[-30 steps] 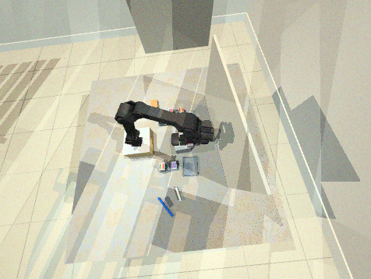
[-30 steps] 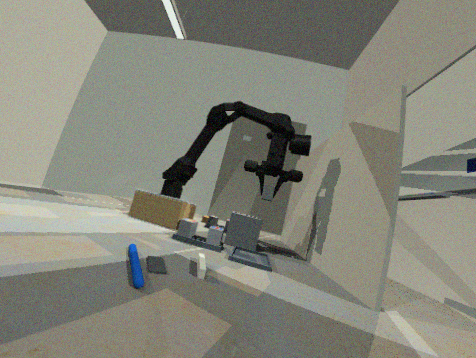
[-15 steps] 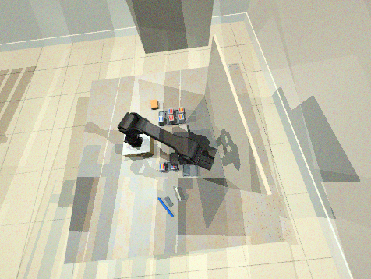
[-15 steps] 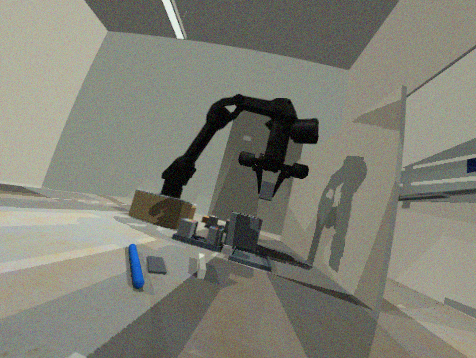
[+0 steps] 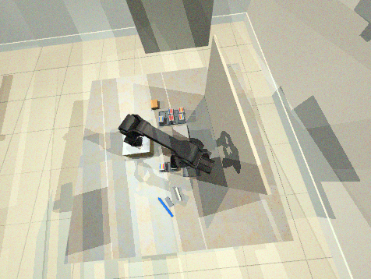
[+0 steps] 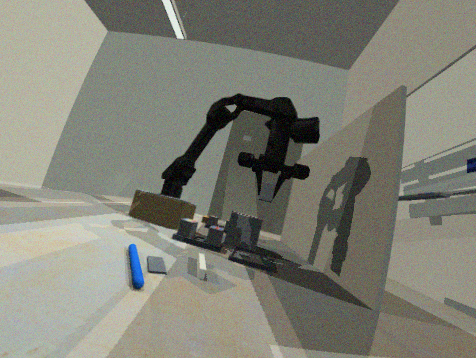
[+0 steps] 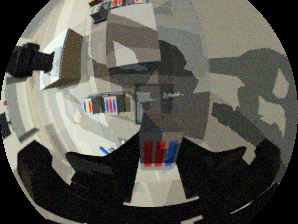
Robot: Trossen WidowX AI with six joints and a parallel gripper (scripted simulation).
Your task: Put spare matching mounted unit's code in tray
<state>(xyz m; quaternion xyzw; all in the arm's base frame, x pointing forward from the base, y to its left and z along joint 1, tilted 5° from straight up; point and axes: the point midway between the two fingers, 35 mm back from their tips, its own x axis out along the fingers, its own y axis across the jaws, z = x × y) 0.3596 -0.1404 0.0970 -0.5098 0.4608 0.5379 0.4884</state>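
My gripper [image 6: 266,198] [image 7: 156,133] is shut on a dark spare unit [image 6: 267,188] [image 7: 159,156] with two red stripes and one blue stripe, and holds it raised. The grey tray [image 6: 254,260] [image 5: 191,174] lies low beneath the arm, partly hidden by it in the top view. A short rack beside it holds a unit with yellow, red and blue stripes [image 7: 88,106] and a red-and-blue striped unit [image 7: 110,105]. Several more striped units stand in the far rack [image 5: 166,124]. A dark upright block [image 6: 244,229] stands behind the tray; no code is readable on it.
A tall panel [image 5: 234,125] [image 6: 375,200] stands to the right. A blue rod [image 5: 165,206] [image 6: 135,266], a small grey plate [image 5: 168,201] [image 6: 156,265] and a white bar [image 5: 178,193] [image 6: 202,265] lie in front. An orange block [image 5: 155,104] sits near the far rack.
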